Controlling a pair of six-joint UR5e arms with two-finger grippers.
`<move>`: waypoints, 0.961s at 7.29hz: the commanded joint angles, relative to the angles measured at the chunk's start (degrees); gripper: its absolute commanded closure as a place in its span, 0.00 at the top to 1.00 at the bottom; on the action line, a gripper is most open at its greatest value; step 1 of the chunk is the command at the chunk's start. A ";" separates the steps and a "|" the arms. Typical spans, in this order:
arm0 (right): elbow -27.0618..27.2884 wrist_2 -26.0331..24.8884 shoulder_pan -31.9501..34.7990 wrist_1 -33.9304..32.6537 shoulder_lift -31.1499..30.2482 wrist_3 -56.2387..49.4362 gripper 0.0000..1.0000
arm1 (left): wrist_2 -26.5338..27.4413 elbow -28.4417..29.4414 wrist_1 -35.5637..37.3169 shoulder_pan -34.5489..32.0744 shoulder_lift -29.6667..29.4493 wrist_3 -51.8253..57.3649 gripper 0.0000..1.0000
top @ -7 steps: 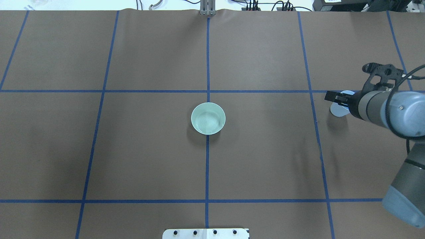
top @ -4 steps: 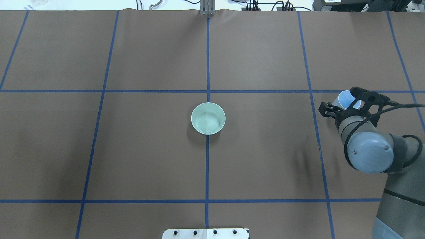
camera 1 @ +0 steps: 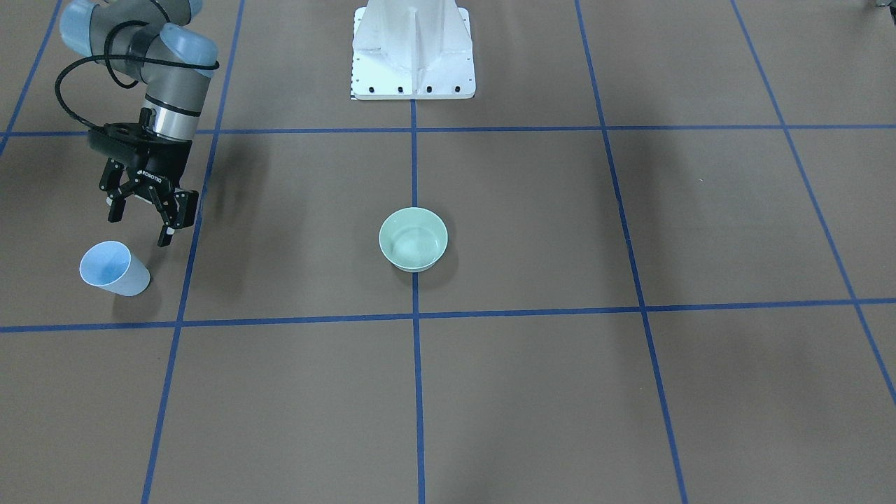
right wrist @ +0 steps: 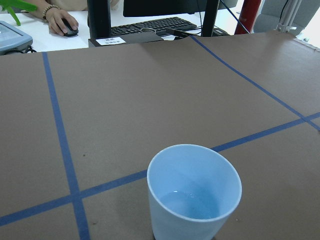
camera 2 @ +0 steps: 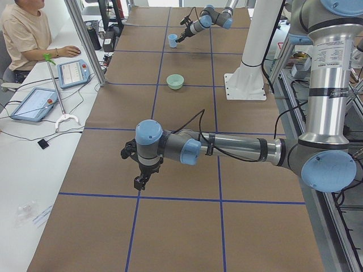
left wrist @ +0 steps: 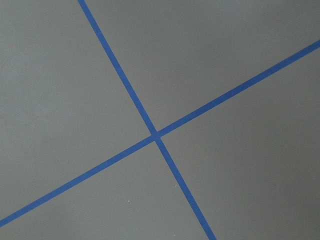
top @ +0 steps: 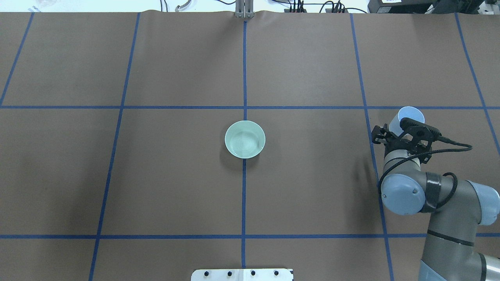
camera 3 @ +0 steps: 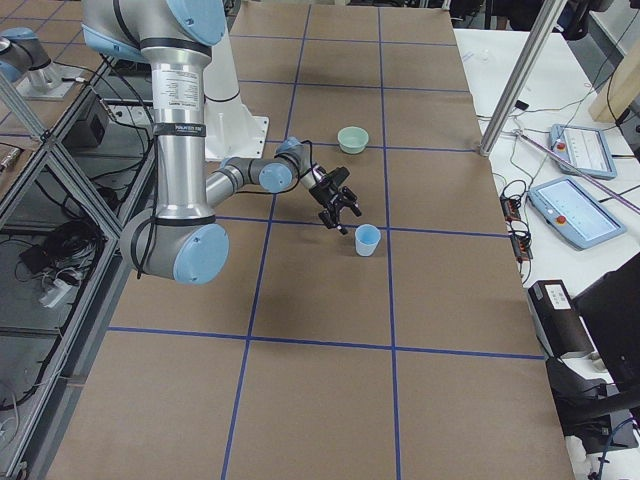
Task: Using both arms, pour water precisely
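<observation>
My left gripper hangs over the brown tabletop at the end of my left arm, which is stretched out low and nearly level. Only the side camera at that end catches it, and its jaws are wide apart. Its wrist camera looks straight down on a crossing of blue tape lines and nothing else.

On my other side, my right arm is folded in close and my right gripper points down and outward, clear of the tabletop. Its jaws are spread wide and it grasps nothing.

Just beyond it, at about 1 o'clock from the gripper in the overhead view, stands a pale blue cup, upright, near the fingertips but not touching them. It sits just on my side of a cross-table tape line. From my right wrist camera I look into its mouth, where only the bare bottom shows.

At 9 o'clock from the cup, well apart from it, a mint-green bowl sits upright on the central tape line.

Far past the tabletop's edge, at 12 o'clock in the right wrist view, are a black keyboard and an operator's hand on a mouse.
</observation>
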 commanded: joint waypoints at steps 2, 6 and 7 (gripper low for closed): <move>-7.11 -4.00 -0.06 -0.02 2.73 1.46 0.98 | -0.01 -0.10 0.00 -0.08 0.02 0.09 1.00; -9.84 -4.90 1.25 0.24 2.39 1.55 0.99 | -0.01 -0.10 0.00 0.00 0.02 0.09 1.00; -11.08 -5.60 2.04 0.41 2.47 2.59 0.99 | -0.01 -0.10 0.00 0.00 0.02 0.09 1.00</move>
